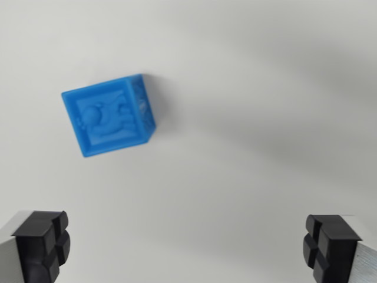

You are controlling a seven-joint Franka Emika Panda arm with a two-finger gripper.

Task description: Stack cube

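Observation:
A blue cube (109,115) with a raised relief on its top face lies on the white surface, in the upper left of the wrist view, turned slightly askew. My gripper (187,247) hangs above the surface, open wide with nothing between its fingers. The left black pad (42,244) shows at the bottom left corner and the right black pad (327,244) at the bottom right. The cube is ahead of the fingers and nearer the left one, well apart from both. No other cube is in view.
A plain white tabletop (253,88) fills the frame, with soft grey shadows across the upper right.

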